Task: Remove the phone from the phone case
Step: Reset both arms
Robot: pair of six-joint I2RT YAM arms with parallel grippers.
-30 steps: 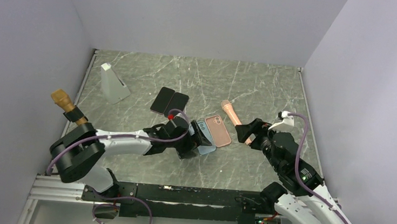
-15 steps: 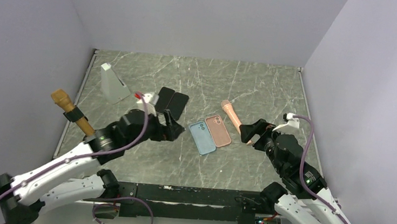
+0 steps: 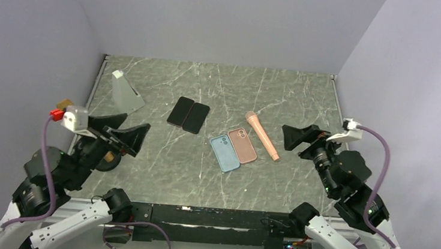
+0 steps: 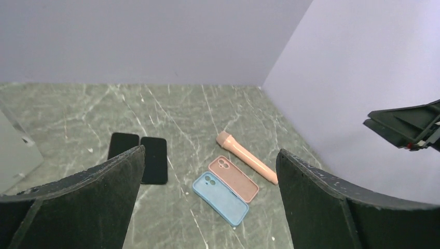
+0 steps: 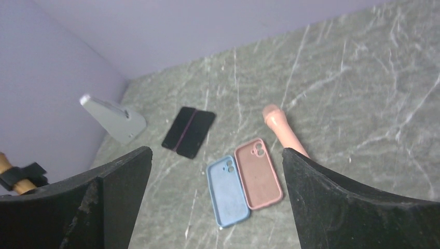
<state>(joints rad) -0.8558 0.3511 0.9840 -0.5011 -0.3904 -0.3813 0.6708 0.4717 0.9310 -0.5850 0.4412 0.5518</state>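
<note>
Cases and phones lie separate on the table (image 3: 281, 93)
The pink case (image 3: 242, 145) touches the blue case (image 3: 224, 153) to its left; black phones (image 3: 181, 111) lie far-left of it; left claw (image 3: 138, 121) and right claw (image 3: 289, 136) hang well apart from it.

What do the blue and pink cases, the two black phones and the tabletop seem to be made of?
Blue case and pink case: probably silicone or soft plastic, matte; flat even colour, no glare. Left black phone and right black phone: likely glass-faced, smooth uniform black slabs. Tabletop: stone-look, grey-green with white veins; real marble or print, cannot tell.
</note>
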